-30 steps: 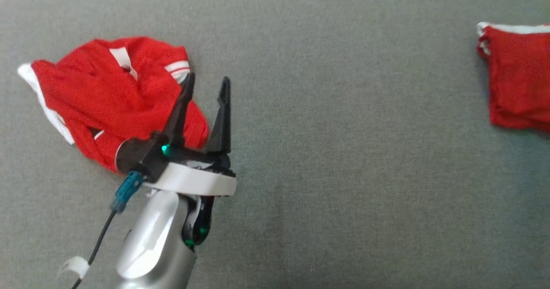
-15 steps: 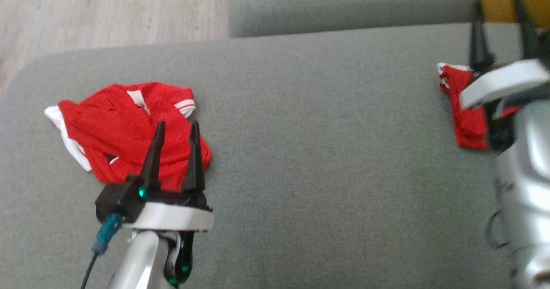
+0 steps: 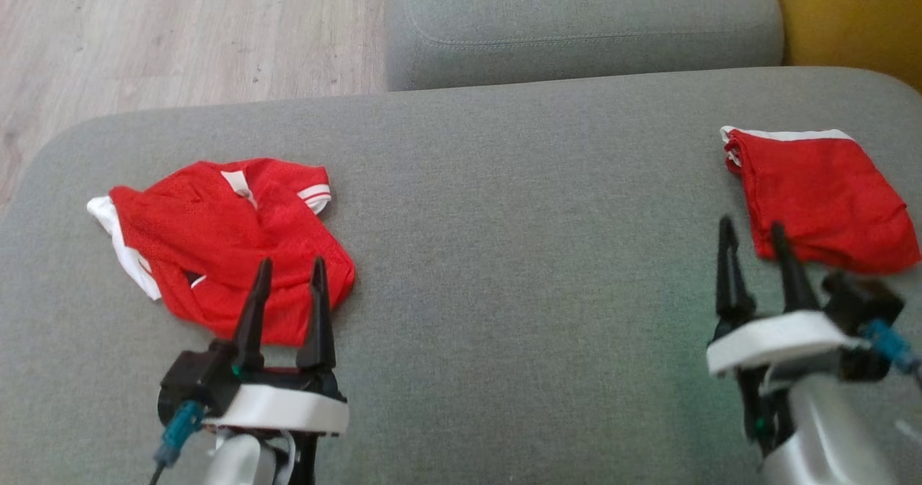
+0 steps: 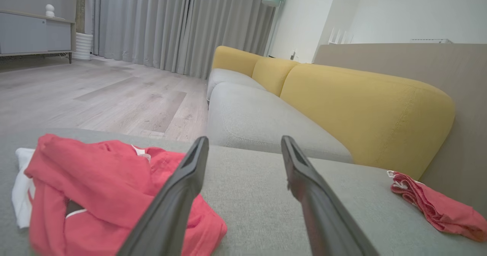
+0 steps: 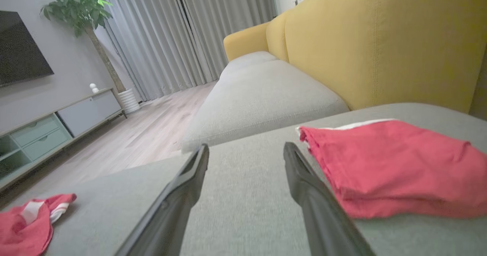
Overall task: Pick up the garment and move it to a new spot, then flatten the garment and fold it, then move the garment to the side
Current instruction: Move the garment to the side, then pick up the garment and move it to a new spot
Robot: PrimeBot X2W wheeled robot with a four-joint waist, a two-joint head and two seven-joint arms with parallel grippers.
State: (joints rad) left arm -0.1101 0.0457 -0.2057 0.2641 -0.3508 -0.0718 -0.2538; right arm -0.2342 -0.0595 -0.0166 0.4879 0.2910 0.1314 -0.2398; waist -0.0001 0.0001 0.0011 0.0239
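**Grey cushion (image 3: 504, 269) with two red garments, both claws apart**

Grey woven fabric covered the broad seat cushion that filled most of the head view. Beyond the cushion's far edge lay a pale wooden plank floor (image 3: 180, 31) and a second grey seat cushion (image 3: 576, 24), with a mustard-yellow padded backrest (image 4: 361, 111) past the cushion's far right corner. Grey pleated curtains (image 4: 171, 20) hung well beyond the cushion, across the floor.

Toward the cushion's left end lay the crumpled red mesh garment with white trim (image 3: 216, 240), bunched in loose folds, with a white edge sticking out on the side nearest the cushion's left end. Near the cushion's right end lay a folded red cloth with a white hem (image 3: 821, 197), flat and roughly square, well apart from the crumpled garment.

The left gripper (image 3: 291, 263) hung over the cushion's near edge with its two dark fingers spread and nothing between them; in the head view their tips overlapped the crumpled garment's near edge. The right gripper (image 3: 751, 224) hung over the cushion's near right part, fingers likewise spread and empty, their tips just beside the folded cloth's near corner.
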